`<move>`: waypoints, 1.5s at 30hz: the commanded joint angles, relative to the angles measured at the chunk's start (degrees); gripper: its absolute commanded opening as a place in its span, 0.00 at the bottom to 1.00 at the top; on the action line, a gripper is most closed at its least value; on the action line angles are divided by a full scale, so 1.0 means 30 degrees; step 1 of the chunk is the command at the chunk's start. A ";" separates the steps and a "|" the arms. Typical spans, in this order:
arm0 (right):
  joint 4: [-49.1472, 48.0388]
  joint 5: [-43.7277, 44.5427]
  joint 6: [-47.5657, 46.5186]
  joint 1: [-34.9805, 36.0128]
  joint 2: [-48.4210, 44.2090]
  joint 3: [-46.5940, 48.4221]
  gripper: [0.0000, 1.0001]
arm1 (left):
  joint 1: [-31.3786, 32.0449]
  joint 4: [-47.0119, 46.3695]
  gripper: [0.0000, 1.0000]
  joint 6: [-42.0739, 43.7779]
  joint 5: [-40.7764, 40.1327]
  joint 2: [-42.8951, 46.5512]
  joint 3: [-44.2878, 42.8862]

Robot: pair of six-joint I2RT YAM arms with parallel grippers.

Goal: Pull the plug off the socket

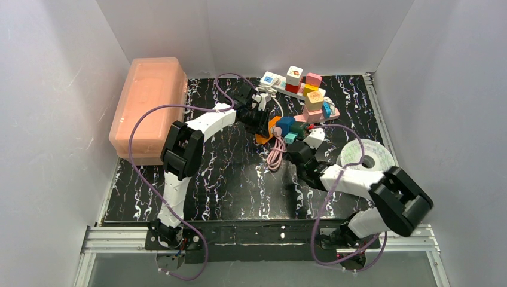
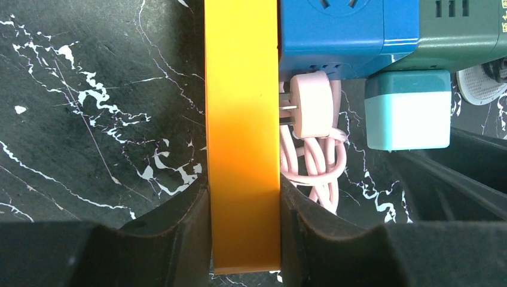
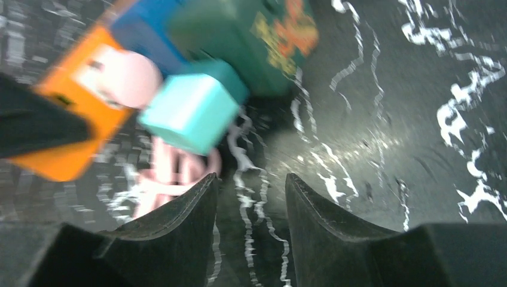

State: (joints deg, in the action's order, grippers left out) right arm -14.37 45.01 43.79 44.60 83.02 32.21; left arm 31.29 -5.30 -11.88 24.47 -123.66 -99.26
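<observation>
Left wrist view is showing the left claw [image 2: 245, 239] clenching the socket [image 2: 242, 119], a short orange rectangular plastic power strip seen edge-on. Its two black fingers [image 2: 179, 233] are pressing on opposite faces of the socket's near end.

A blue cube-shaped plastic plug [image 2: 347, 30] is sitting against the socket's right face at the far end. A dark green plastic block [image 2: 460, 30] is touching the blue plug on the side away from the socket. A pale teal and white cube [image 2: 408, 110] is sitting under that green block, apart from the socket. A round pink plug [image 2: 311, 104] is standing just beside the same face of the socket, with its metal prongs showing in the gap between them. A looped pink cable [image 2: 317, 170] is hanging from it alongside the socket. A black marbled tabletop [image 2: 89, 119] is lying under the socket.

The right wrist view is blurred. In it the right claw [image 3: 251, 203] is standing released, with its fingers [image 3: 179, 227] apart and only tabletop between them. The socket and its cluster of blocks are lying ahead of it, not touching it.

From the top external view, a translucent peach plastic bin [image 1: 149, 104] is sitting well to the left of the socket. A long white power strip [image 1: 276, 82] and a pink power strip [image 1: 320, 113] are lying behind the socket, both carrying coloured blocks. A white mesh roll [image 1: 366, 156] is resting to the right of the socket.
</observation>
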 commanded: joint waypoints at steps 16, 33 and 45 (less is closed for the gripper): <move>0.6846 -1.0748 -0.3204 -0.4094 0.1840 1.1407 0.53 | -0.0088 0.1884 0.00 -0.0845 0.1599 0.2082 -0.0638; 1.1147 -0.5441 -0.1191 -0.2227 0.5343 1.3867 0.53 | -0.0058 0.0667 0.00 -0.0527 0.1321 0.2850 -0.0035; 1.1699 -0.3321 -0.0725 -0.2210 0.7751 1.6251 0.53 | 0.0028 0.0456 0.00 -0.0815 0.1628 0.2971 0.0027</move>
State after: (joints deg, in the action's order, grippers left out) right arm 18.81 30.35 40.38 38.22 104.16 76.49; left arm 31.33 -5.80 -13.67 23.90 -122.21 -98.87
